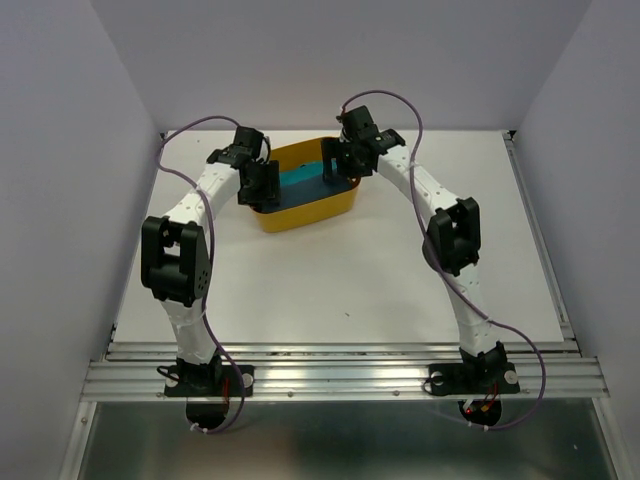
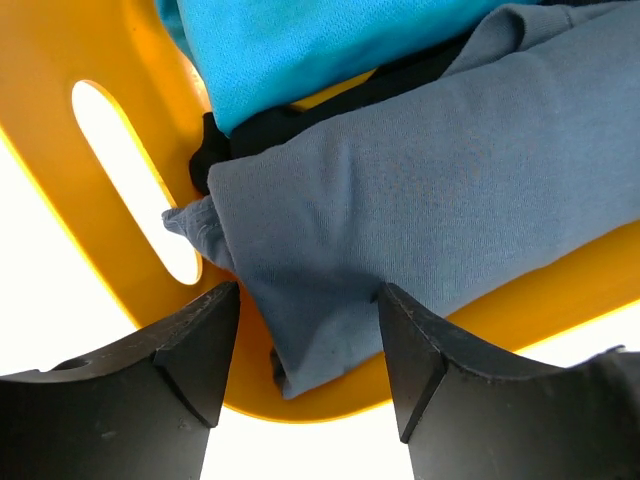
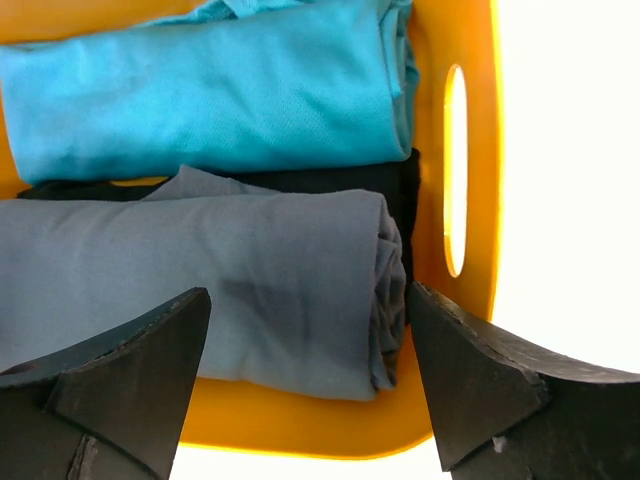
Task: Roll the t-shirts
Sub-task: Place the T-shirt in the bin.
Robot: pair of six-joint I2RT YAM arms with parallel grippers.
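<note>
Three rolled t-shirts lie side by side in the yellow tub (image 1: 305,212). The slate-blue roll (image 2: 420,190) (image 3: 200,290) lies nearest both wrist cameras, a black one (image 3: 330,180) (image 2: 250,125) sits in the middle, and the turquoise one (image 3: 200,90) (image 2: 290,45) (image 1: 300,178) lies beyond. My left gripper (image 2: 308,345) (image 1: 262,180) hovers open over the left end of the slate-blue roll, gripping nothing. Over the roll's right end, my right gripper (image 3: 305,385) (image 1: 335,165) stands wide open, its jaws apart from the cloth.
The tub has slot handles at both ends (image 2: 135,180) (image 3: 455,170). It stands at the back middle of the white table (image 1: 340,290). Grey walls close in the left, right and far sides.
</note>
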